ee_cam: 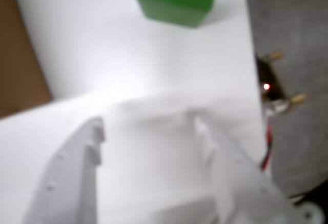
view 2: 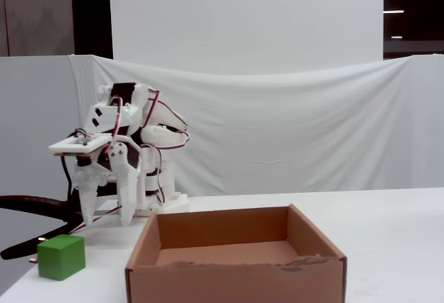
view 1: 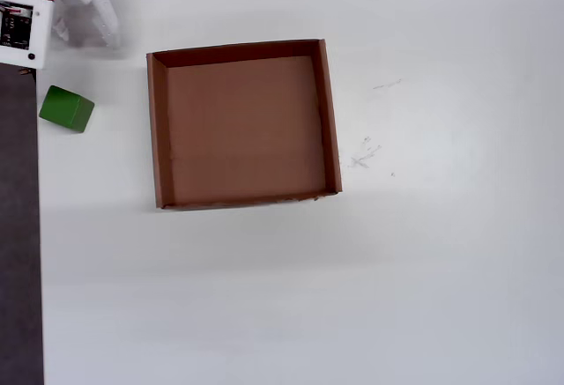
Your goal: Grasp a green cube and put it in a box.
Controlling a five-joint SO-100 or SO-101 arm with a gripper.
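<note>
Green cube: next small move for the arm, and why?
Probably lower the gripper forward onto the green cube. The fingers are open and empty, above and behind the cube, which sits on the table outside the empty box.

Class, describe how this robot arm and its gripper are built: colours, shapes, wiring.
The arm is white moulded plastic with black motor blocks at the joints and red and black cables looping between them. The gripper has two tapered white fingers and carries a flat white plate.
</note>
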